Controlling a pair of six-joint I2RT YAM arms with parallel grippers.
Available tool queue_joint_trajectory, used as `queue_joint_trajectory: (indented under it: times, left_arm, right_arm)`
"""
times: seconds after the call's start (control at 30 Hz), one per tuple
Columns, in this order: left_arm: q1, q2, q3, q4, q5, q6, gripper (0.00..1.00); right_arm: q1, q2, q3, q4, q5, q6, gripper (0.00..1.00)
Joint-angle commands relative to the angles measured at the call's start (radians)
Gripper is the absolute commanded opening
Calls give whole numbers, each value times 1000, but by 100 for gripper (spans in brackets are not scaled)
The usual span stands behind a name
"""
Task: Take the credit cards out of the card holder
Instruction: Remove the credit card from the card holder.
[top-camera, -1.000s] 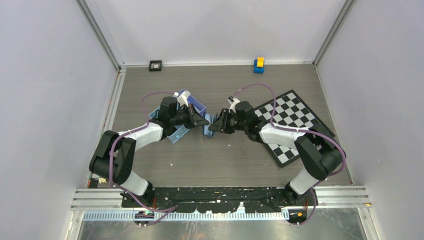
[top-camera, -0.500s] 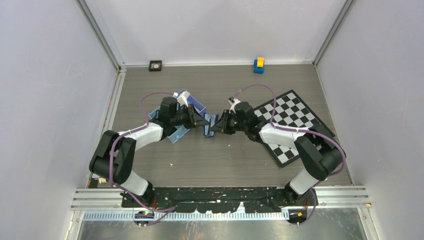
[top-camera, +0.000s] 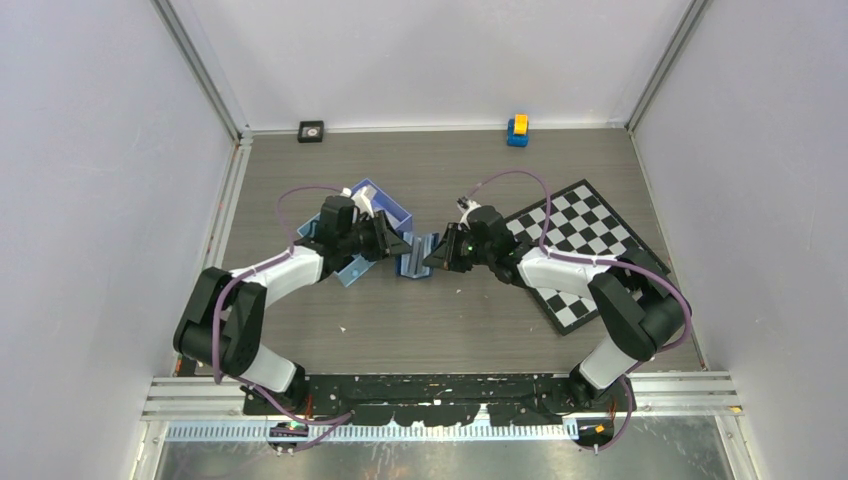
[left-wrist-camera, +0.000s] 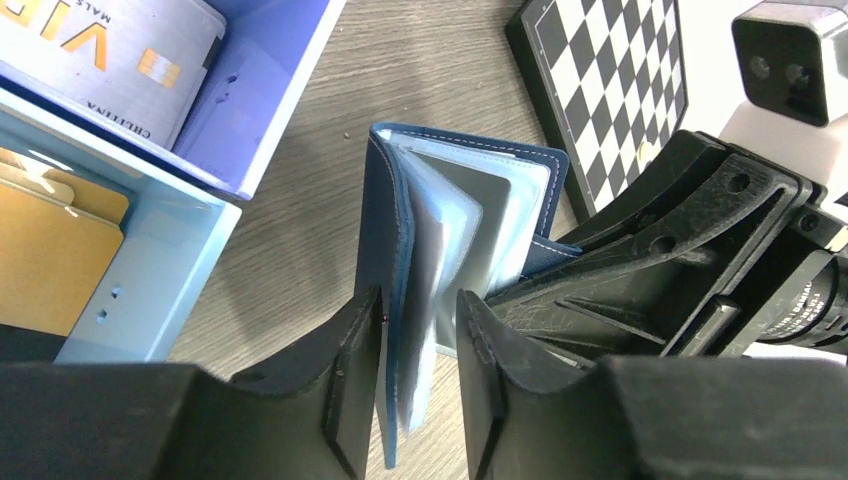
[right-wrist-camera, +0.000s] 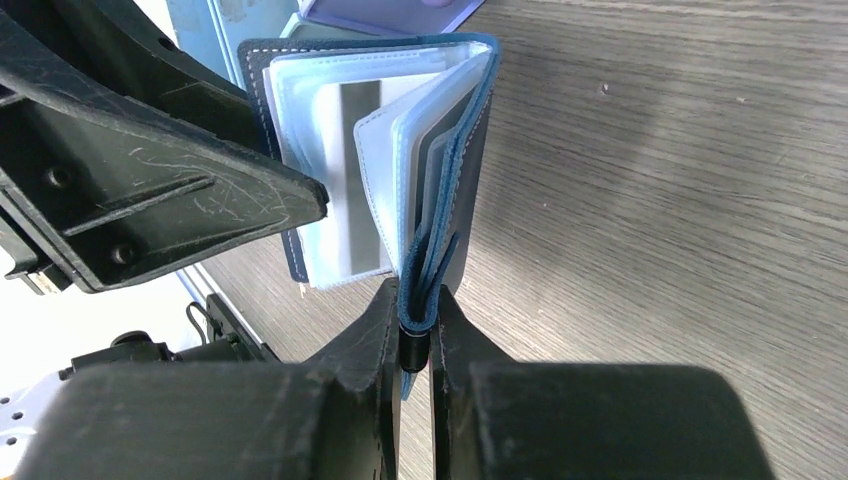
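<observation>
The navy card holder stands on the table, open like a book, between my two grippers. My right gripper is shut on one edge of its cover. Its clear sleeves fan out, and one holds a credit card with a grey stripe. My left gripper is open around the other navy cover and some sleeves. One finger touches the cover and the other stands apart. Two more credit cards lie in trays: a pale one with orange letters in the violet-blue tray and an orange-gold one in the light-blue tray.
The trays sit just under and left of my left gripper. A chessboard lies under my right arm. A blue and yellow toy and a small black object sit by the back wall.
My left gripper has opened and no longer pinches the card holder. My right gripper has closed on the holder's other cover. The holder has opened wider and shifted slightly left.
</observation>
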Motion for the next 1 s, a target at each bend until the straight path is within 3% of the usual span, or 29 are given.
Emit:
queue_joint_trajectory:
  times: [0.0, 0.17, 0.3, 0.53, 0.97]
  left_arm:
    - [0, 7, 42, 19, 45, -7, 43]
    - [0, 18, 41, 25, 56, -10, 52]
    - [0, 28, 55, -10, 36, -1, 39]
    - [-8, 31, 48, 28, 80, -1, 60]
    - [-56, 73, 103, -47, 59, 50, 63]
  right_arm:
    - [0, -36, 36, 55, 4, -10, 2]
    - [-1, -40, 36, 63, -7, -7, 2]
    - [-2, -53, 33, 63, -12, -7, 2]
    - [-1, -53, 32, 63, -15, -8, 1]
    - [-2, -48, 38, 53, -11, -12, 1]
